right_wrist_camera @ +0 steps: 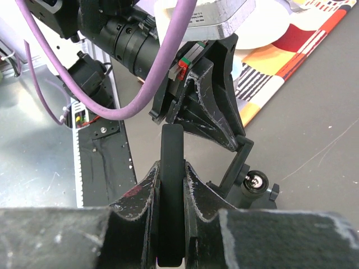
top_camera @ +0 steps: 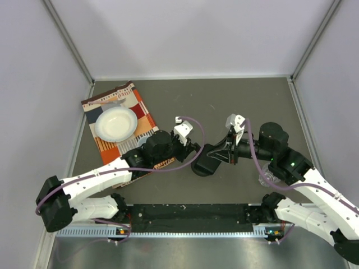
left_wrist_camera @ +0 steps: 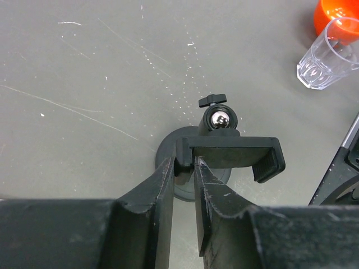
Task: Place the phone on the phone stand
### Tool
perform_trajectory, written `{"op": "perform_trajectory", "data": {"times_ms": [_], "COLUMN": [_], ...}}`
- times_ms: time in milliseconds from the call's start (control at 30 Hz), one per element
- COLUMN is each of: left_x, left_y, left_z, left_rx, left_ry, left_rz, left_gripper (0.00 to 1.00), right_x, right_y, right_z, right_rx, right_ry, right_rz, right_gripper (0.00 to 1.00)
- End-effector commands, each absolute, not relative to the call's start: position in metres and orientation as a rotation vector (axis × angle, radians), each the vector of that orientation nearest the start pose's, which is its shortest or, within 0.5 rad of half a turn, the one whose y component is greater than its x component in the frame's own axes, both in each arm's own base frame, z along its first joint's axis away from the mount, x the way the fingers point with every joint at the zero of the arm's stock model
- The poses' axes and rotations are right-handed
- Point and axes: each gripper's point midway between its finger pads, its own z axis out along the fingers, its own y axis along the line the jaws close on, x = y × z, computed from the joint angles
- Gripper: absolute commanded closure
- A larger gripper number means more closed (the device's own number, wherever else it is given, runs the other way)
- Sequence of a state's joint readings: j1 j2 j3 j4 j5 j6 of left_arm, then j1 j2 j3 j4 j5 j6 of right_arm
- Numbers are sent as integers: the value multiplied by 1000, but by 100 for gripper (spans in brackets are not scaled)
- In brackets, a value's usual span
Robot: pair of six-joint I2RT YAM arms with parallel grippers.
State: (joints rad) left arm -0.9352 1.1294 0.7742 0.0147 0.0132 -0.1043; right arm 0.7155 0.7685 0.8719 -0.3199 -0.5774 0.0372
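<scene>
At the far left of the counter [left_wrist_camera: 84, 67] lies an orange-checked cloth [top_camera: 143, 115], and on it stands a white bowl [top_camera: 116, 123] that shows only its pale inside. Moving right, the left gripper [left_wrist_camera: 184, 165] reaches in toward the middle. Its fingers [left_wrist_camera: 160, 196] are drawn almost together and pinch the left end of the clamp bracket on the phone stand [left_wrist_camera: 233, 152]. The stand sits upright on its round disc base on the counter, with a shiny ball joint just behind the bracket. Right beside it, the right gripper [right_wrist_camera: 171, 168] comes in from the other side, its fingers [right_wrist_camera: 193, 193] closed tight on the phone [right_wrist_camera: 171, 145]. The phone is held on edge, clear of the counter, and its far end points at the left gripper. It hangs just beside the stand's bracket, but the pictures do not show whether it touches the bracket. Farther right, near the right arm, a clear glass [left_wrist_camera: 328, 56] stands on the counter, and the grey surface shows through its wall. Just beyond the glass sits a bright orange object [left_wrist_camera: 331, 14], cut off by the edge of the left wrist view.
</scene>
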Motion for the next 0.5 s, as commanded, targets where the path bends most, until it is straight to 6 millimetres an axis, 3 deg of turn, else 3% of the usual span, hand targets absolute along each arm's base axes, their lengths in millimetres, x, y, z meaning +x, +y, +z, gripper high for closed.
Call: {"op": "perform_trajectory", "data": {"times_ms": [0,100,200,467], "left_x": [226,225,224,201], "left_y": [-310,-311,-312,-317], "left_z": [201,200,198,205], "left_rx": [771,783,807,1056], "left_ry": [1804,1799,1797,1668], "left_rz": [-680,-679,-679,-754], "left_gripper": [75,80,100,100], "right_x": [146,150,154,139], "right_y": [256,257,260,291], "right_z": [358,356,349,326], "right_rx": [-967,-956,-978,-1289], "right_ry": [1359,1375,1373,1086], "right_rz": [1019,1012,997,1018], "right_gripper": [100,100,100,100]}}
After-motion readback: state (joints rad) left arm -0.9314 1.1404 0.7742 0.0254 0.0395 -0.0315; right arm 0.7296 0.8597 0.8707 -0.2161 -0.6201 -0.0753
